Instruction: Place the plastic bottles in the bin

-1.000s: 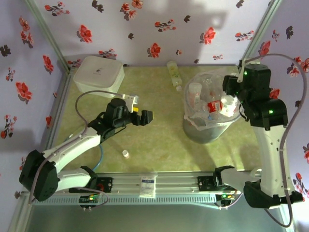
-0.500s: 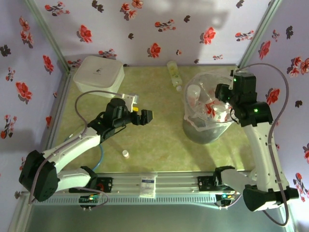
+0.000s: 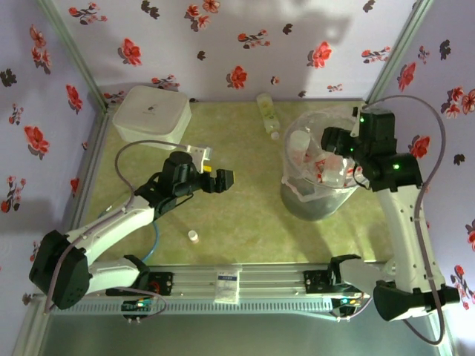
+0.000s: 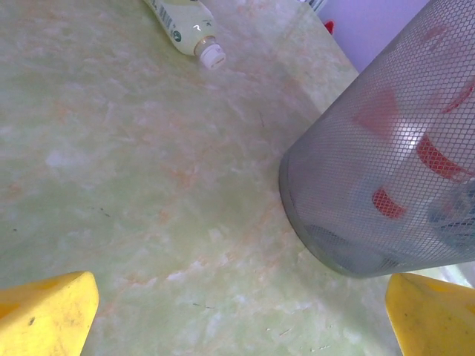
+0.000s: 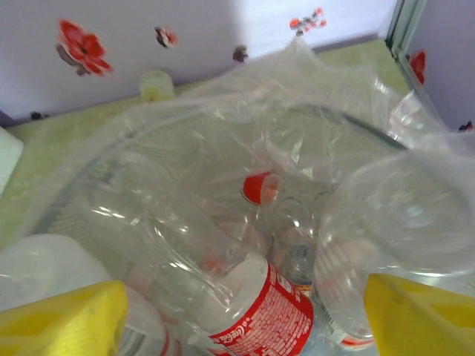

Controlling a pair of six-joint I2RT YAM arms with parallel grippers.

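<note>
Here, at the far left of the green surface (image 3: 245, 215), a white box (image 3: 151, 113) sits in the back corner. Right of it and nearer the front, the left fingers (image 3: 225, 179) hang over bare surface, spread wide with nothing between them. The left wrist view has their two yellow tips in its bottom corners and only marbled surface in the gap. A loose white cap (image 3: 193, 236) lies in front of that arm, well apart from everything else, and a small white packet (image 3: 228, 284) rests on the front rail. Further right, by the back wall, one pale green bottle (image 3: 266, 111) lies on its side on the surface with its white cap toward the front. It is outside the bin (image 3: 312, 202), near the bin's back-left rim. The bin stands upright at mid-right; from the left wrist its grey mesh-like wall shows red shapes through it. A clear bag (image 5: 312, 104) is crumpled over the rim. Inside lie several bottles (image 3: 300, 145), heaped on each other. A red-label bottle (image 5: 261, 310) lies slanted at the near side, a red cap (image 5: 257, 188) shows deeper down, and a clear bottle (image 5: 401, 222) leans at the right. The right fingers (image 3: 332, 141) hover over the bin's mouth, spread wide and holding nothing, their yellow tips on either side of the red-label bottle.
</note>
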